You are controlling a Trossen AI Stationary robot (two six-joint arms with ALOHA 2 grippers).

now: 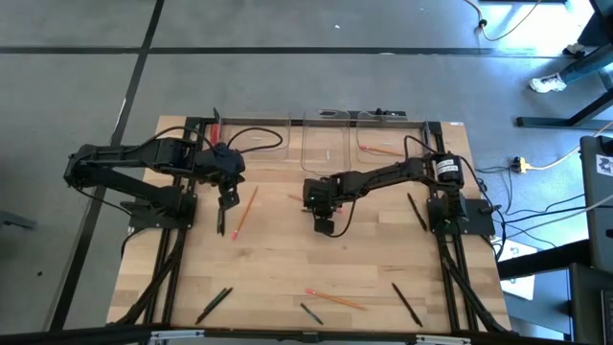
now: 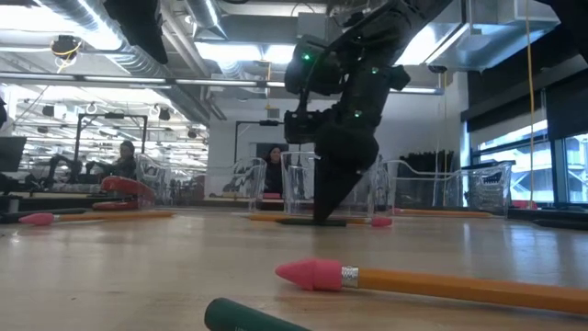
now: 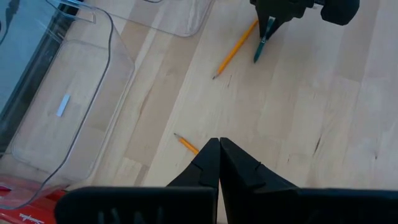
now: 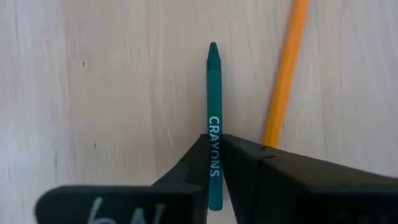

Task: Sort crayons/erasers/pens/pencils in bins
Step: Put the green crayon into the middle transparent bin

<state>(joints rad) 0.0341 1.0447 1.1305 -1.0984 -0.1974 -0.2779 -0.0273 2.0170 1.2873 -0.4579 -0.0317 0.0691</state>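
A dark green crayon labelled CRAYONS lies on the wooden table beside an orange pencil. My right gripper is shut on it near the table's middle. From the left wrist view the crayon pokes out below that gripper. My left gripper is shut, holds nothing, and hangs above the table left of centre, over another pencil. Three clear bins stand in a row at the far edge; the right one holds a pencil. My right gripper pinches the crayon's two long sides at its printed label, on the half toward its flat end, between the two fingers. The fingers come steeply from above and close across the crayon. It lies flat on the table, its tip pointing away from the wrist.
Black pens lie at the right and near the front edge. Near the front there is also a pencil with a pink eraser tip and a short crayon. A red bar stands by the left bin.
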